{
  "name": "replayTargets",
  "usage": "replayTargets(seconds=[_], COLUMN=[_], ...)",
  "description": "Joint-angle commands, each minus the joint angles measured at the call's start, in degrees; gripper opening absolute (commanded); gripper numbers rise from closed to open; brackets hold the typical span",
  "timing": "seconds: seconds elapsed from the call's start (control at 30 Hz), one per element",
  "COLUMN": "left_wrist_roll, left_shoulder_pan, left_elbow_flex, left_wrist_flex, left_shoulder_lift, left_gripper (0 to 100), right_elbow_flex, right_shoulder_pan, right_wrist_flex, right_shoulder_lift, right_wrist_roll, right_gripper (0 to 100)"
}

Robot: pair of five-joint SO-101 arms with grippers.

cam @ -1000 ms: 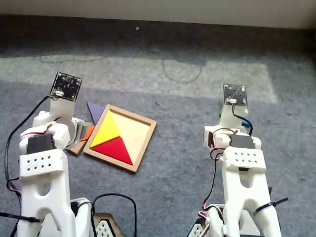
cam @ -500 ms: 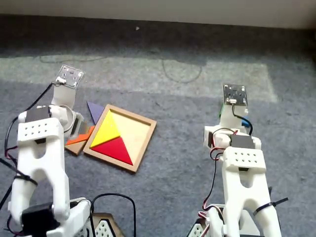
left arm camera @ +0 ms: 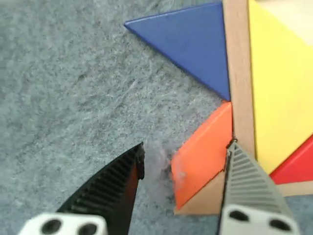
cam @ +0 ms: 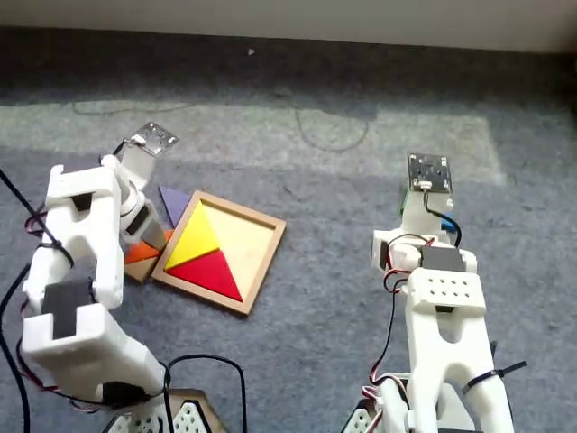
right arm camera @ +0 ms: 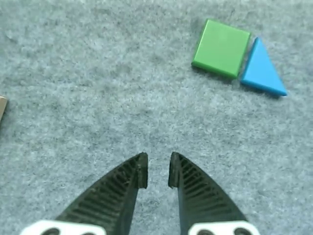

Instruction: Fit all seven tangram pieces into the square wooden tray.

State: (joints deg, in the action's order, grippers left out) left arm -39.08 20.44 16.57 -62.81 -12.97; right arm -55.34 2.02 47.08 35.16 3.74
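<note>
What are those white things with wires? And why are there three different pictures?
They are two robot arms with pincers, called grippers. One picture looks down from above; the other two come from cameras on each arm's wrist. On the grey carpet lies a wooden tray with a yellow triangle and a red triangle inside. The left gripper is open, its fingers either side of an orange piece by the tray's edge, near a dark blue triangle. The right gripper is barely open and holds nothing; a green square and a light blue triangle lie nearby.
</note>
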Motion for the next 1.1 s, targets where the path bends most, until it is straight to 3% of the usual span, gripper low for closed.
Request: replayTargets(seconds=[0.0, 0.2, 0.47, 0.77, 1.07], left_wrist_roll=[-0.7, -3.8, -4.3, -4.0, -0.4], left_shoulder_pan=[0.7, 0.8, 0.7, 0.9, 4.4], left_elbow_flex=[-6.6, -9.1, -9.2, -18.8, -21.2], left_wrist_flex=[-0.7, -1.0, -1.8, -16.4, -18.0], left_shoulder_lift=[-4.1, -9.9, -10.0, -9.8, -9.9], left_gripper=[26, 26, 17, 17, 24], right_elbow_flex=[0.1, 0.1, 0.1, 0.1, 0.1], right_shoulder_pan=[-0.4, -0.5, -0.5, -0.5, -0.6], right_wrist_flex=[-1.5, -1.5, -1.5, -1.5, -1.5], right_shoulder_lift=[1.4, 1.4, 1.4, 1.4, 1.4], right_wrist_roll=[0.1, 0.1, 0.1, 0.1, 0.1], right_gripper=[8.0, 8.0, 8.0, 8.0, 8.0])
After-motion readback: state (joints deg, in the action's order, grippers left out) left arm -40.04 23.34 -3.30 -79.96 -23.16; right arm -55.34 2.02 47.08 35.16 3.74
